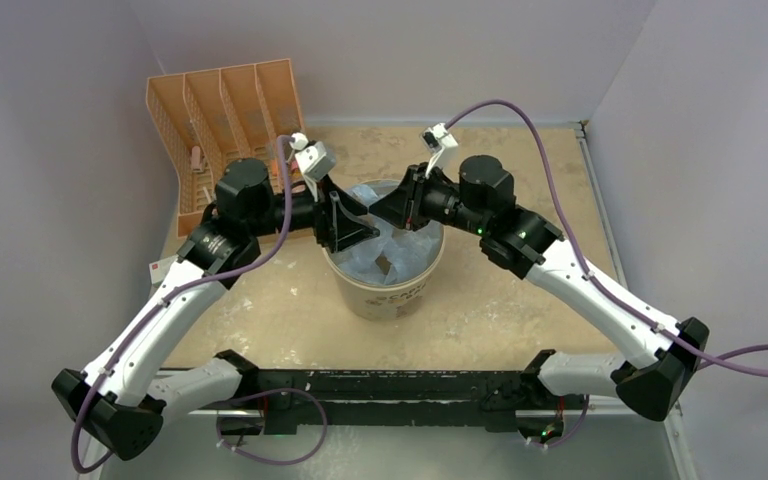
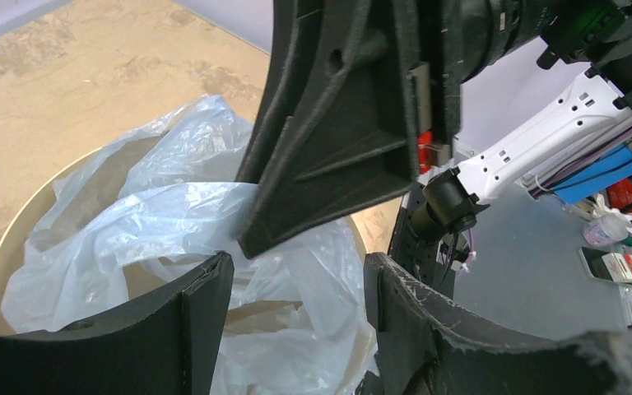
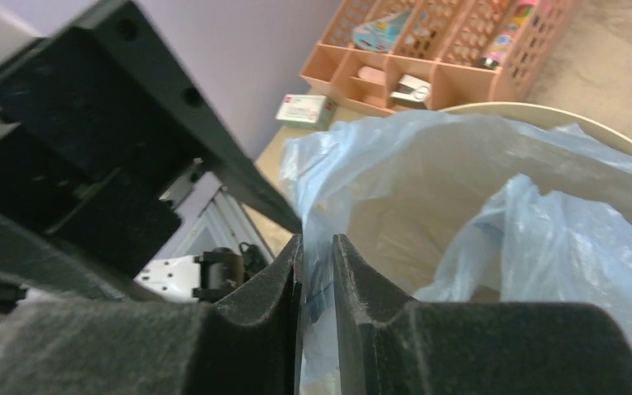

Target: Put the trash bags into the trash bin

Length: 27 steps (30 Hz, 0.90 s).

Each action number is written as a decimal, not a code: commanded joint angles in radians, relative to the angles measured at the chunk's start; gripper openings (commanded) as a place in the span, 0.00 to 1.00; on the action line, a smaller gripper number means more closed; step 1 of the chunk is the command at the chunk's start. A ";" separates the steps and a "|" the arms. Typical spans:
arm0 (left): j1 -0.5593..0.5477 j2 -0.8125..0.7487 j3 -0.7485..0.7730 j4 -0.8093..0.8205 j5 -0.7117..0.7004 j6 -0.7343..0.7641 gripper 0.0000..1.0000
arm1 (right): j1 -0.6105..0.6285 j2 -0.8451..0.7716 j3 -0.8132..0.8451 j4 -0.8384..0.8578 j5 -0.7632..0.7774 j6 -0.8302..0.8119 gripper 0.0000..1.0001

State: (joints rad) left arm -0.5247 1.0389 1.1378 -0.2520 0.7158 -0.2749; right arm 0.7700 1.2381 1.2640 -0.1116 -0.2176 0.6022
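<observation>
Step in hand: it looked like the late part of getting the bag into the bin. Most of the film was already inside, and the work was on the loose folds at the mouth.
Trash bag (image 1: 400, 245): light-blue and crinkled, it lay bunched inside the bin. Some folds rose above the rim, and I saw none of it on the table.
Trash bin (image 1: 385, 295): the cream bucket stood upright near the middle of the table (image 1: 280, 310), close beside the orange rack (image 1: 225, 110) at the far left corner.
Right claw (image 3: 317, 247): its fingers were drawn almost together on a thin fold of the bag, just above the bin's mouth.
Left claw (image 2: 296, 271): it hung over the bin's left rim with its fingers well apart. Bag film lay below the gap and nothing was gripped.
The two claws: they were close, nearly tip to tip over the opening.
Next move, as I judged it: carry the pinched fold down below the rim and let go. The left claw would need to keep clear or press the other folds in.
Care needed: the film was thin and the bucket looked light, so a sideways pull could drag the bag back out or tip the bin.
</observation>
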 commanded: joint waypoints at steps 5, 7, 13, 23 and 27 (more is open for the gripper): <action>0.000 0.031 0.020 0.050 0.042 -0.009 0.60 | -0.002 -0.048 0.024 0.118 -0.145 0.043 0.21; 0.000 0.023 0.005 0.047 0.025 -0.011 0.60 | -0.002 -0.046 0.022 0.142 -0.162 0.054 0.22; 0.000 0.003 -0.074 0.160 0.053 -0.072 0.61 | -0.002 -0.024 0.020 0.207 -0.258 0.086 0.20; 0.000 -0.075 -0.181 0.326 0.084 -0.165 0.65 | -0.002 0.002 0.013 0.207 -0.174 0.125 0.00; 0.000 -0.121 -0.222 0.382 0.060 -0.197 0.67 | -0.002 0.016 0.004 0.221 -0.177 0.146 0.00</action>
State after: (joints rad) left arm -0.5247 0.9794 0.9428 -0.0082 0.7803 -0.4274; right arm 0.7700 1.2526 1.2636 0.0483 -0.4068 0.7174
